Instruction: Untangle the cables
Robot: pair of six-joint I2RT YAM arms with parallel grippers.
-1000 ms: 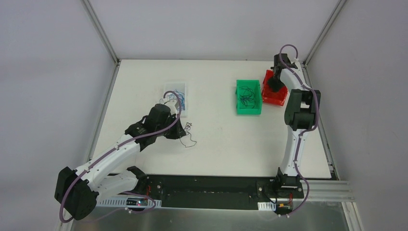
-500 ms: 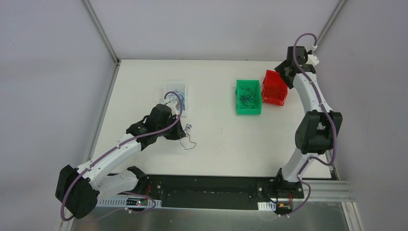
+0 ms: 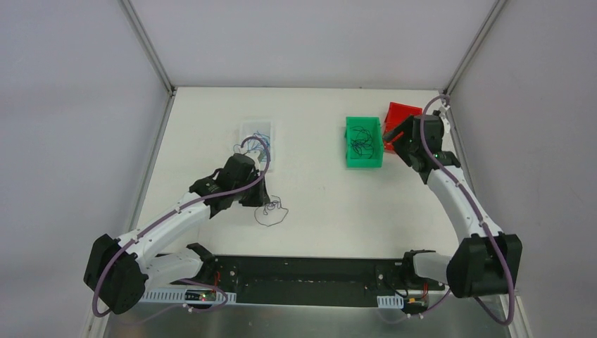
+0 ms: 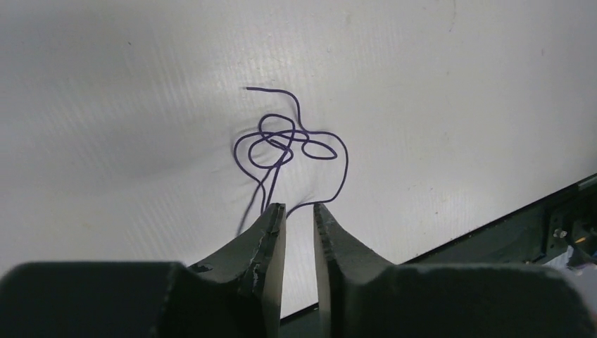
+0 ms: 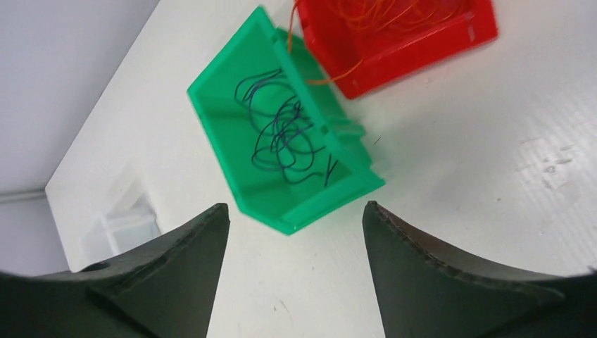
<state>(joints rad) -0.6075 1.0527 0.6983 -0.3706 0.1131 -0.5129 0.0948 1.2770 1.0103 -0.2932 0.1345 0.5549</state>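
Filling the red bin [image 5: 417, 62], orange cables [image 5: 373, 15] show only from right wrist.

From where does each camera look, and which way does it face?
Top: above, behind the arms, facing down on the table; both arms show.
Left wrist: faces down past the left hand at a loose cable.
Right wrist: faces down through the open right hand at the green bin.
Top and right wrist share the bin.
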